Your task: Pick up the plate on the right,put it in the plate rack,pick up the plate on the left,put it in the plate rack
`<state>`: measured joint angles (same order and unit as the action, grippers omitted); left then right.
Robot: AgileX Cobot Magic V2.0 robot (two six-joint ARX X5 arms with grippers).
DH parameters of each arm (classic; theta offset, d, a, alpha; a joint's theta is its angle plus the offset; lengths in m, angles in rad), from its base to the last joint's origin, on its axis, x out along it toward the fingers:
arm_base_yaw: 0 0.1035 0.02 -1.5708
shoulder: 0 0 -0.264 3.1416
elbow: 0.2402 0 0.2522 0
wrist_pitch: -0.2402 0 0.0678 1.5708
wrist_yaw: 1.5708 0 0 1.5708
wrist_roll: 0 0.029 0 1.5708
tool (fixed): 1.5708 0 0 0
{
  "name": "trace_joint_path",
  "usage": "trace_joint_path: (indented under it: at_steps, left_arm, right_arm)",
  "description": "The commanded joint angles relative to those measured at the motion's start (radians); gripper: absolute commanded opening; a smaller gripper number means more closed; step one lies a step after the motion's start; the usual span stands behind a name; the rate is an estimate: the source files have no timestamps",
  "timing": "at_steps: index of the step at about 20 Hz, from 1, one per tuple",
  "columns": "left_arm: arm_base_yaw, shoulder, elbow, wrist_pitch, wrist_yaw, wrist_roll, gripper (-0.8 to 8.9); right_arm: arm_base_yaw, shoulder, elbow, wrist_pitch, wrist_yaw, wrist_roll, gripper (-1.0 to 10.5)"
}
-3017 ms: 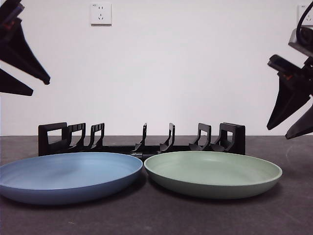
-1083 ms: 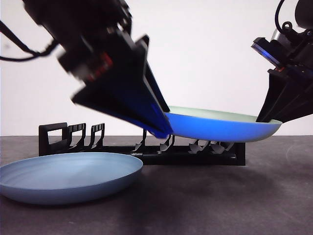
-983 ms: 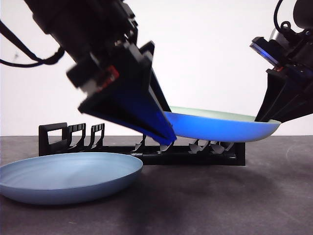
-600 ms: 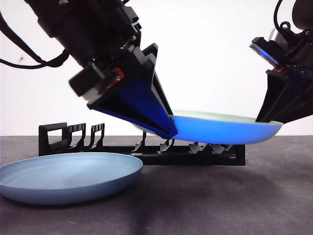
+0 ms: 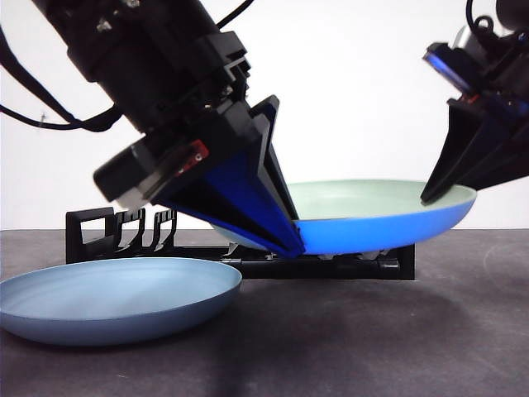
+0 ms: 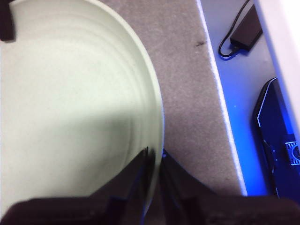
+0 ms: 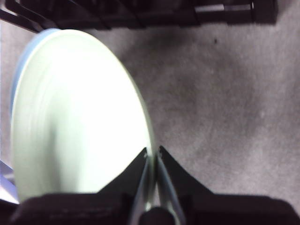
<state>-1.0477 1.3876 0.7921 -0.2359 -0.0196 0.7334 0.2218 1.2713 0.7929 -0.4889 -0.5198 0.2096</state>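
Item one: we recorded a green plate held clear of the tabletop, raised in front of and just above the plate rack, with its far rim tipped slightly up so the inside showed in the front view.

Item two: we noted the left end effector clamped on one edge of that plate, its two black jaws pinching the rim between them; in the front view it entered large and dark from the upper left.

Item three: we noted the right end effector clamped on the opposite rim, jaws closed on the thin edge, entering from the upper right.

Item four: we listed a blue plate lying flat on the tabletop, near the rack's left end, untouched by either arm.
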Motion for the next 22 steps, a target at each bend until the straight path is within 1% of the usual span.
trace_joint_path:
  at_steps: [1,2,5,6,8,10,12,13,14,15,18,20,22]
  left_arm:
    - [0.001,0.001,0.002,0.016,-0.035,-0.076,-0.08]
    - [-0.002,0.000,0.005,0.027,-0.032,-0.108,-0.08]
    - [-0.007,0.000,0.065,0.037,-0.029,-0.210,-0.08]
    - [-0.006,0.000,0.096,0.041,-0.029,-0.254,-0.08]
    - [-0.004,-0.004,0.175,0.040,-0.028,-0.367,-0.08]
    - [-0.003,-0.016,0.248,0.039,-0.029,-0.425,-0.08]
    - [0.024,-0.041,0.314,0.034,-0.029,-0.475,-0.08]
    - [0.050,-0.055,0.331,0.033,-0.025,-0.514,-0.09]
    - [0.088,-0.077,0.334,0.033,0.003,-0.557,-0.09]
    - [0.141,-0.099,0.334,0.027,0.058,-0.598,-0.09]
    - [0.335,-0.145,0.334,0.019,0.251,-0.697,-0.09]
    - [0.472,-0.148,0.334,0.034,0.404,-0.767,-0.09]
    - [0.591,-0.143,0.333,0.034,0.498,-0.810,-0.09]
  right_arm:
    - [-0.007,-0.044,0.003,-0.004,-0.001,0.006,1.2]
    - [-0.011,-0.069,0.003,0.003,0.002,0.006,1.7]
    - [-0.033,-0.154,0.003,0.057,0.010,0.011,1.7]
    - [-0.040,-0.185,0.003,0.085,0.030,0.020,1.7]
    - [-0.049,-0.247,0.003,0.142,0.106,0.029,1.6]
    - [-0.051,-0.293,0.003,0.174,0.185,0.031,1.6]
    - [-0.051,-0.323,0.003,0.177,0.259,0.048,1.6]
    - [-0.051,-0.327,0.003,0.176,0.270,0.048,1.6]
    - [-0.051,-0.329,0.003,0.174,0.270,0.048,1.6]
    - [-0.051,-0.329,0.003,0.171,0.269,0.048,1.6]
    - [-0.051,-0.329,0.003,0.167,0.269,0.048,1.6]
    - [-0.051,-0.329,0.003,0.167,0.269,0.048,1.6]
    - [-0.051,-0.329,0.003,0.167,0.269,0.048,1.6]
